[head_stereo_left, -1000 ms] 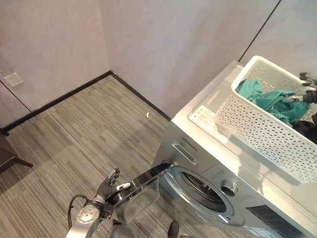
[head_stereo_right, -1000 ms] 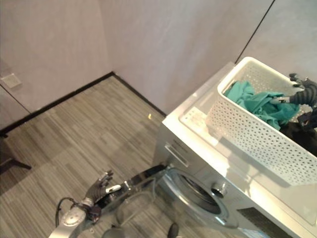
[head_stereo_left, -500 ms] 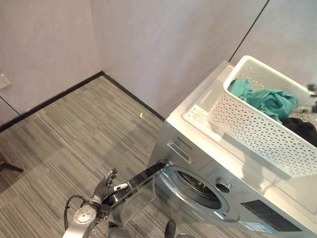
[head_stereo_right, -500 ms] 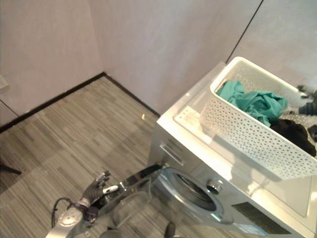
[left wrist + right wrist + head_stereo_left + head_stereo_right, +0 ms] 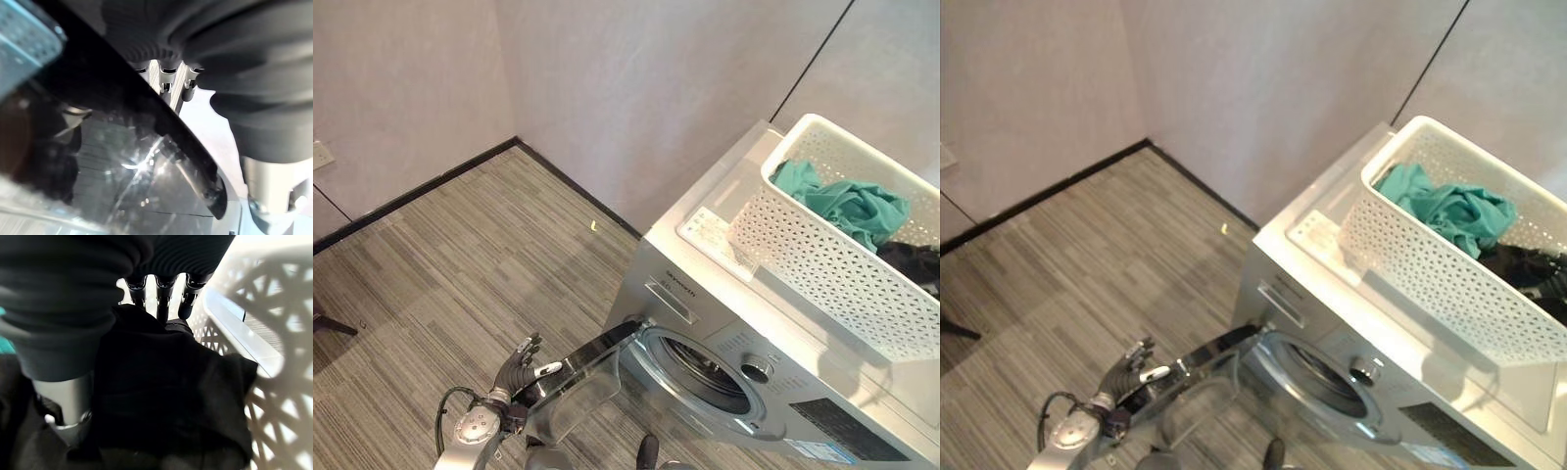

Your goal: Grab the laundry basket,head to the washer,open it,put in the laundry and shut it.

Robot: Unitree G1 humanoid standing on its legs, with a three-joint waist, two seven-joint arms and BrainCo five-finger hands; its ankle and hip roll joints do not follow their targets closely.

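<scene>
A silver front-loading washer (image 5: 720, 201) stands against the wall with its round glass door (image 5: 579, 380) swung wide, baring the drum opening (image 5: 703, 366). My left hand (image 5: 522, 363) rests at the door's outer edge with straight fingers (image 5: 168, 84) behind the dark rim. On top of the washer sits the white perforated laundry basket (image 5: 803, 250), holding a teal garment (image 5: 850, 203) and a black garment (image 5: 913, 258). In the right wrist view my right hand (image 5: 164, 290) is inside the basket, its fingers and thumb open over the black garment (image 5: 161, 391).
Grey striped carpet runs left of the washer to a wall corner with black skirting. A wall socket (image 5: 321, 154) sits on the left wall and a small yellow scrap (image 5: 592, 225) lies on the floor. The washer's front carries a drawer (image 5: 671, 299) and a knob (image 5: 756, 371).
The head camera has swung slightly, shifting the whole picture. My right hand has left the basket's far rim, where it was a second ago. The left hand stays at the door.
</scene>
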